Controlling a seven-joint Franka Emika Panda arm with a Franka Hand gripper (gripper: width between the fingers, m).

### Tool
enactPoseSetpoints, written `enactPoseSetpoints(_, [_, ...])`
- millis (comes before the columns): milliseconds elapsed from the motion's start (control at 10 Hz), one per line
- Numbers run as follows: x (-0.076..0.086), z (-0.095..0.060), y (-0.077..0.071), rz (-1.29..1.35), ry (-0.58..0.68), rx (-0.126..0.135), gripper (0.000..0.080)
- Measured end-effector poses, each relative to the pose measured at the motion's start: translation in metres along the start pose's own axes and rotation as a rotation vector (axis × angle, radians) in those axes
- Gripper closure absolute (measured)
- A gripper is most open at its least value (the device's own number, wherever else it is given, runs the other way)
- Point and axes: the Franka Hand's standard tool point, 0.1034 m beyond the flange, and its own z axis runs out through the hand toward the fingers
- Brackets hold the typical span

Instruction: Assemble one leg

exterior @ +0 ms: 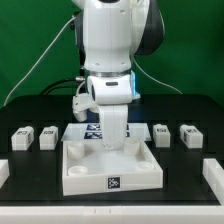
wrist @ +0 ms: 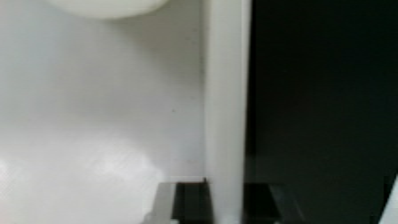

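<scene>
Over the front middle of the black table [exterior: 35,160]: Panda arm [exterior: 110,40] reaching down into the white tray [exterior: 85,180].
Its gripper [exterior: 116,140] hangs low by the tray's back wall; if the fingers are closed or apart, I cannot tell. Behind the tray lies the marker board [exterior: 88,131]. Two legs [exterior: 47,136] stand toward the exterior view's left edge and two legs [exterior: 161,133] toward its right edge, all apart from the gripper.

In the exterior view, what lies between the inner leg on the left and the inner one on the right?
The exterior view shows the gripper low over the back edge of the tray, with the marker board behind it.
</scene>
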Motion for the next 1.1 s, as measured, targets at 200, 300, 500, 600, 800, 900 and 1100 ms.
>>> enactPoseSetpoints(200, [0.0,0.0,0.0,0.0,0.0,0.0,0.0737])
enactPoseSetpoints(300, [0.0,0.0,0.0,0.0,0.0,0.0,0.0737])
enactPoseSetpoints(500, [0.0,0.0,0.001,0.005,0.0,0.0,0.0737])
enactPoseSetpoints(600, [0.002,-0.002,0.008,0.025,-0.001,-0.005,0.0736])
enactPoseSetpoints(800, [0.01,-0.002,0.027,0.04,0.001,-0.024,0.0736])
enactPoseSetpoints(900, [0.014,-0.003,0.04,0.043,0.003,-0.031,0.0736])
enactPoseSetpoints(1100, [0.022,-0.005,0.063,0.043,0.008,-0.043,0.0736])
